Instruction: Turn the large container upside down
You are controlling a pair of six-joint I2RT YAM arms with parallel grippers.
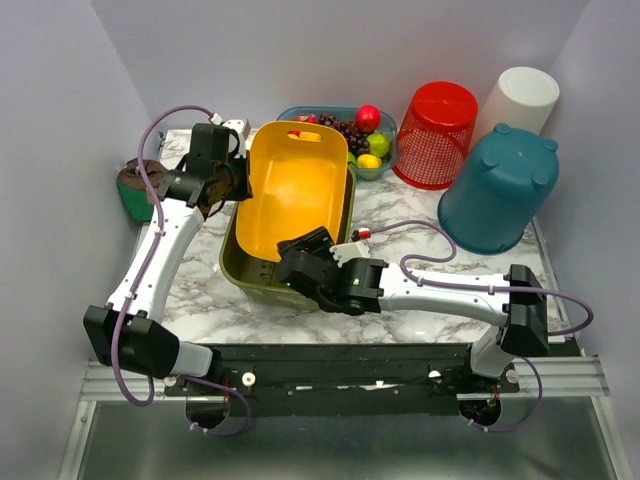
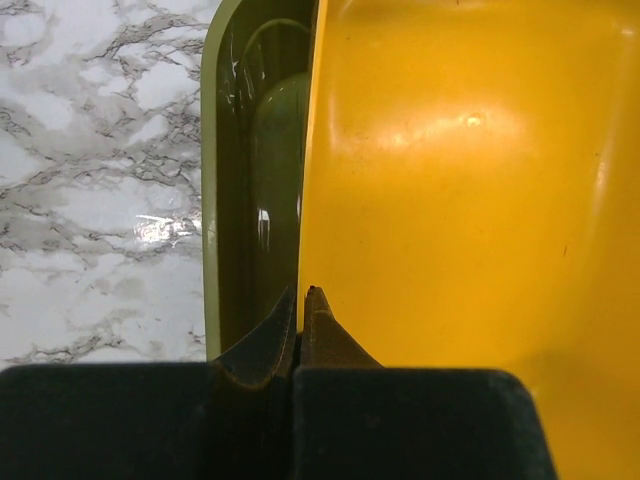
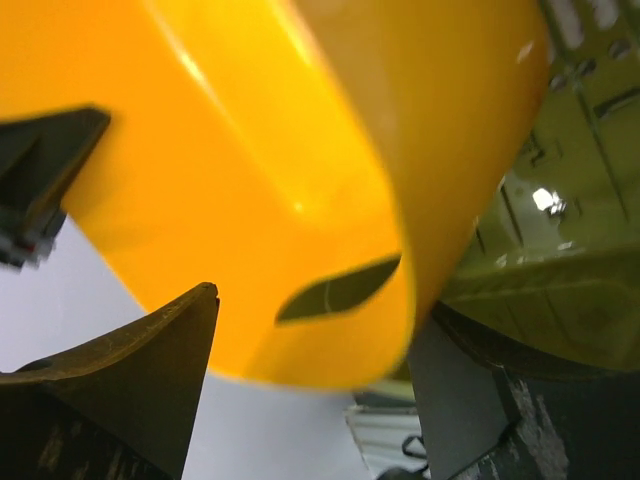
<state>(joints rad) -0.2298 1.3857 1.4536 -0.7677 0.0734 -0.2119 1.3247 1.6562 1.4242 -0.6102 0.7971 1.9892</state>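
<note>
A yellow tub (image 1: 295, 195) sits tilted inside a larger olive-green tub (image 1: 240, 268) at the table's middle, its far end raised. My left gripper (image 1: 235, 185) is shut on the yellow tub's left wall; the left wrist view shows my gripper (image 2: 302, 292) pinching the thin edge of the yellow tub (image 2: 460, 200), with the olive tub (image 2: 250, 180) to its left. My right gripper (image 1: 300, 258) is at the yellow tub's near end. In the right wrist view my gripper (image 3: 325, 330) is open astride the yellow tub's (image 3: 250, 150) slotted handle rim, with the olive tub (image 3: 560, 290) behind.
An upturned teal bucket (image 1: 500, 190), a red mesh basket (image 1: 437, 133) and a white cylinder (image 1: 520, 98) stand at the back right. A clear tray of fruit (image 1: 365, 135) sits behind the tubs. A green and brown object (image 1: 135, 188) lies off the table's left edge.
</note>
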